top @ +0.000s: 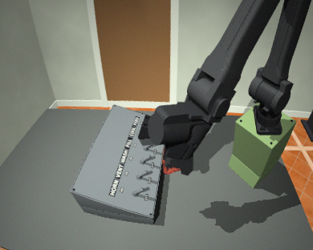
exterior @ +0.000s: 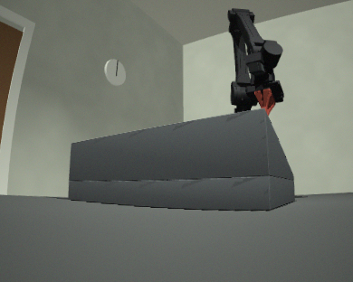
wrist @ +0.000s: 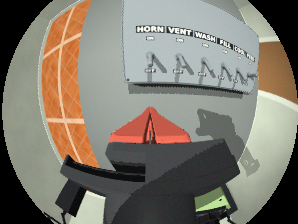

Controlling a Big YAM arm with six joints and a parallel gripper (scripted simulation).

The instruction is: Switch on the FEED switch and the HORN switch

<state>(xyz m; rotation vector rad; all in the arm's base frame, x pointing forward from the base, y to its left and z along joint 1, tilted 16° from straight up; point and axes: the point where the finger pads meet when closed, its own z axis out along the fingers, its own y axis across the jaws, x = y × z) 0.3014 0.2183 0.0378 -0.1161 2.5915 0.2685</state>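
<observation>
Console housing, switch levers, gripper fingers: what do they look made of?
Console: looks like grey painted or brushed sheet metal, matte, faint streaks, corner screws. Switch levers: slim, lighter grey, probably bare metal; too small to be sure. Gripper fingers: matte red-orange, no gloss, likely plastic or rubber. Shut, holding nothing.
</observation>
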